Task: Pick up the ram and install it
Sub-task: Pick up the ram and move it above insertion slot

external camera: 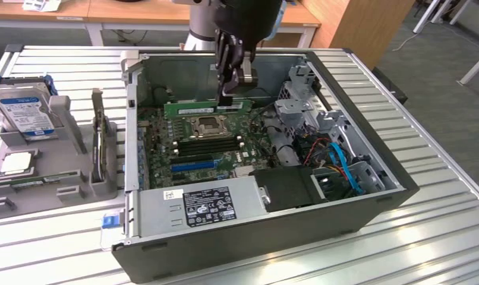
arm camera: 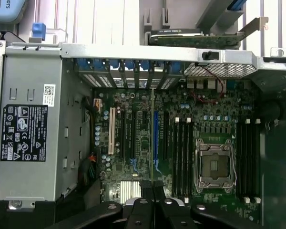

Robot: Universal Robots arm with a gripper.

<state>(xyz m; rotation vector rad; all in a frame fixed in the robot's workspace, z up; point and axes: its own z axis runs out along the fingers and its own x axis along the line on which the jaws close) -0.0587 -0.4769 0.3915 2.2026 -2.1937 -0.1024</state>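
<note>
The gripper [external camera: 235, 95] is clenched on the upper edge of the ram [external camera: 206, 108], which is held level and on edge. The ram is seen just beside the processor socket [external camera: 207, 126], on the side away from the power supply [external camera: 199, 205], over the motherboard [external camera: 161, 127] inside the open computer case [external camera: 303, 237].

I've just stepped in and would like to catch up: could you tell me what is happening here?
The robot arm's gripper has its jaws shut on the ram, holding it on edge inside the open computer case, above the motherboard near the processor socket. It does not look seated in a slot.
</note>
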